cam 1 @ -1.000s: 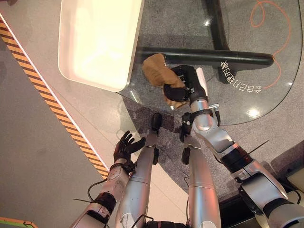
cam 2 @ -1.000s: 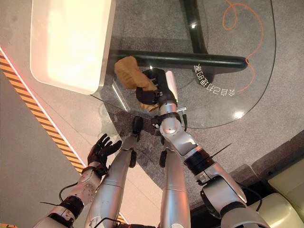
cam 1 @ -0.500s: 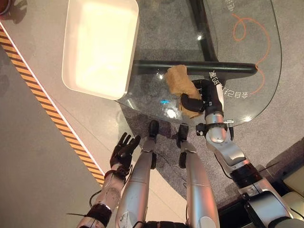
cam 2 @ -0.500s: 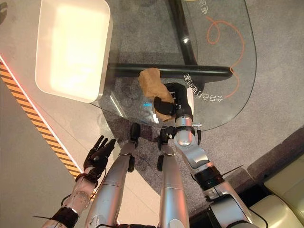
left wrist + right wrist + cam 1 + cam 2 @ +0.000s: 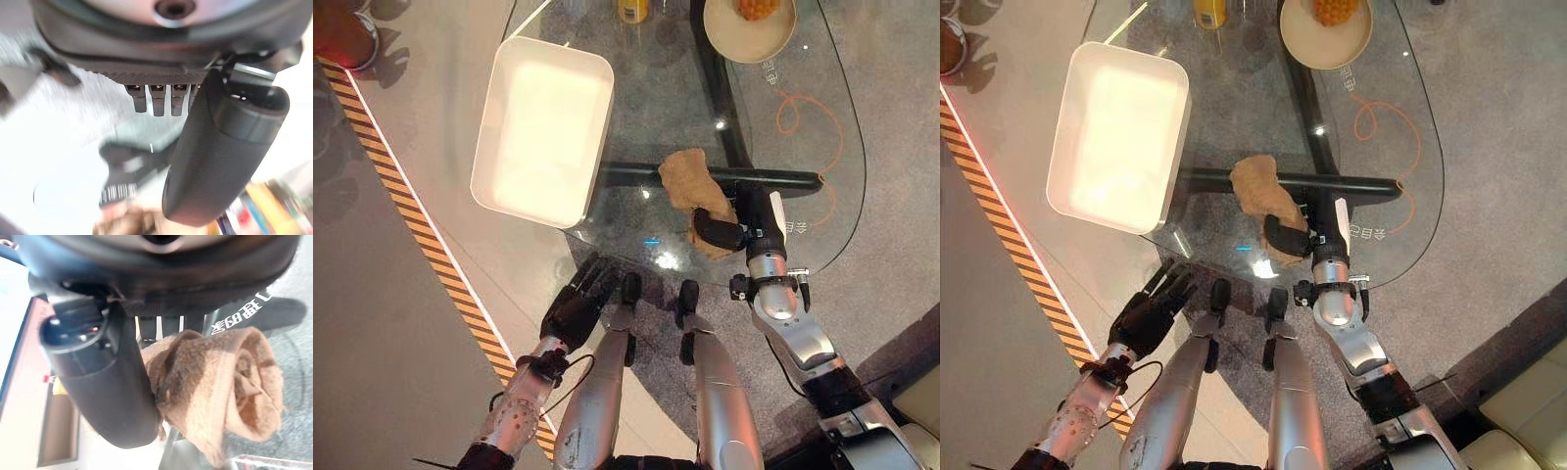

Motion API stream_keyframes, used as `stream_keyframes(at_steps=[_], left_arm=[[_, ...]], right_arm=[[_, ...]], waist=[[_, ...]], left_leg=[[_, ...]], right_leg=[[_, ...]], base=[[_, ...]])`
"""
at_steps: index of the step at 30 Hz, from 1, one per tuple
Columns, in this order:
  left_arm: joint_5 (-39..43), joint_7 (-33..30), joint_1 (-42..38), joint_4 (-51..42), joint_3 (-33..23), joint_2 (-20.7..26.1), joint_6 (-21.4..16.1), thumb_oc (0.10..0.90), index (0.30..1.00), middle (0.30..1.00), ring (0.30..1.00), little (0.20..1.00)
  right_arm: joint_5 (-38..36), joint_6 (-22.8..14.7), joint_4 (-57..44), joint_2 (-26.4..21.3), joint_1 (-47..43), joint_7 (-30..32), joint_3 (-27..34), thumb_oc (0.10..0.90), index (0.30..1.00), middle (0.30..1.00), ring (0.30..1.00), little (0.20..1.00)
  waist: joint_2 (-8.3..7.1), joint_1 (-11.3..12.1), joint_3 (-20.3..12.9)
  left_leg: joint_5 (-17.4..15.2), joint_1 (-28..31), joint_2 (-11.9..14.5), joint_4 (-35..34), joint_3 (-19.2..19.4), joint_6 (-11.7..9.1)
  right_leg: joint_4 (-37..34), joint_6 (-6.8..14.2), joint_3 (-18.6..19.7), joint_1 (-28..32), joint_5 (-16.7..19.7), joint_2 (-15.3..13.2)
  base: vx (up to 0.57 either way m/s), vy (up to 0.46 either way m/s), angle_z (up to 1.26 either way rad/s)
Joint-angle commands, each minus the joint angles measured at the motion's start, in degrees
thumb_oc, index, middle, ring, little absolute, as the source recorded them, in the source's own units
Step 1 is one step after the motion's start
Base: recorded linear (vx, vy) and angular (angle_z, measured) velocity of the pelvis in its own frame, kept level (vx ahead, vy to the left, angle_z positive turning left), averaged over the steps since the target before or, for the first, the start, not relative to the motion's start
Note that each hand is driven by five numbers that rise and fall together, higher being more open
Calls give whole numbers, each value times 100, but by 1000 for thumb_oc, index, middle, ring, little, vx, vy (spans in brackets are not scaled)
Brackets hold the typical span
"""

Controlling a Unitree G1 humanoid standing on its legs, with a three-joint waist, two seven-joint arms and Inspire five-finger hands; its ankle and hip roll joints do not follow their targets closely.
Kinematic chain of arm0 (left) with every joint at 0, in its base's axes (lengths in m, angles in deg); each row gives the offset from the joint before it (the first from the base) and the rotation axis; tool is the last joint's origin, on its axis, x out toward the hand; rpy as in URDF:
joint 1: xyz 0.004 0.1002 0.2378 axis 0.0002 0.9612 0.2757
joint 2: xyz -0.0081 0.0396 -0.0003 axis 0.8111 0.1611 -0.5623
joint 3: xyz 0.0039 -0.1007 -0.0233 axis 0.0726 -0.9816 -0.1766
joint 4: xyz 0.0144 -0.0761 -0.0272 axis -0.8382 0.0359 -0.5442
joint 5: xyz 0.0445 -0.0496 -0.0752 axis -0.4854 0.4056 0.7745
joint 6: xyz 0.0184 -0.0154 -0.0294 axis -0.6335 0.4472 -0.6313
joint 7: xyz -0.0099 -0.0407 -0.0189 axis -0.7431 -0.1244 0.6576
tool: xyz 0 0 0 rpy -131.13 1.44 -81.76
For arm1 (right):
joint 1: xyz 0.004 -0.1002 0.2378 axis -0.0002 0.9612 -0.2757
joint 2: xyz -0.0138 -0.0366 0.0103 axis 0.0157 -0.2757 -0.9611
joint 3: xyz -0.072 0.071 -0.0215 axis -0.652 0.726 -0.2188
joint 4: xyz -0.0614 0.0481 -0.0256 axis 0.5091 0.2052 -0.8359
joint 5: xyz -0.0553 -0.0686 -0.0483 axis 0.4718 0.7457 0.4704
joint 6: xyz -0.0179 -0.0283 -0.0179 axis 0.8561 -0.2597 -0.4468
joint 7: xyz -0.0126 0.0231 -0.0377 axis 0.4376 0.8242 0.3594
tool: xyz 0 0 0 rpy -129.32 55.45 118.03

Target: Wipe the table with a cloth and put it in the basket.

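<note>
The right hand (image 5: 736, 231) is held above the glass worktop (image 5: 803, 88) near its front edge, thumb and fingers curled round a crumpled brown cloth (image 5: 690, 181). The cloth bunches out of the hand toward the far side, held in the air over the glass, above the dark bar (image 5: 783, 178) of the frame under the worktop; in the right wrist view the cloth (image 5: 220, 382) is pressed between the thumb and the fingers. A white basket (image 5: 545, 132) sits on the left part of the worktop, well apart from the cloth. At the far edge stand a plate (image 5: 1325, 37) with something orange on it and a yellow bottle (image 5: 1209, 12). The left hand (image 5: 582, 302) hangs off the worktop's near left edge, fingers straight and spread, holding nothing.
</note>
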Motion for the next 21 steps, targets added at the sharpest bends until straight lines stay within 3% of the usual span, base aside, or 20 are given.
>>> stream_keyframes(at_steps=[1, 9, 21], left_arm=[[603, 1042, 271, -757, 108, 7, -215, 800, 900, 900, 900, 900], [1300, 1911, 26, -1231, 282, 89, -155, 800, 900, 900, 900, 900], [1530, 1730, -234, -1589, 376, 171, -316, 800, 900, 900, 900, 900]], right_arm=[[281, -1004, -1397, -234, -144, -390, 175, 100, 300, 300, 300, 200], [138, -1271, -1788, -345, 93, -974, -130, 100, 300, 300, 300, 200], [184, -1287, -1949, -399, 39, -1775, -712, 100, 300, 300, 300, 200]], waist=[[129, -123, -132], [33, -285, -132], [50, -290, -132]], left_leg=[[-671, 61, -121, 458, 232, 361], [-680, -200, -102, 572, 322, 412], [-595, -440, -143, 673, 308, 380]], right_leg=[[-291, 63, -197, 183, 176, 130], [-261, 59, -23, -68, 244, 248], [-315, 28, 28, -198, 285, 211]], base=[[0, 0, 0], [2, -13, -5], [-1, -3, -3]])
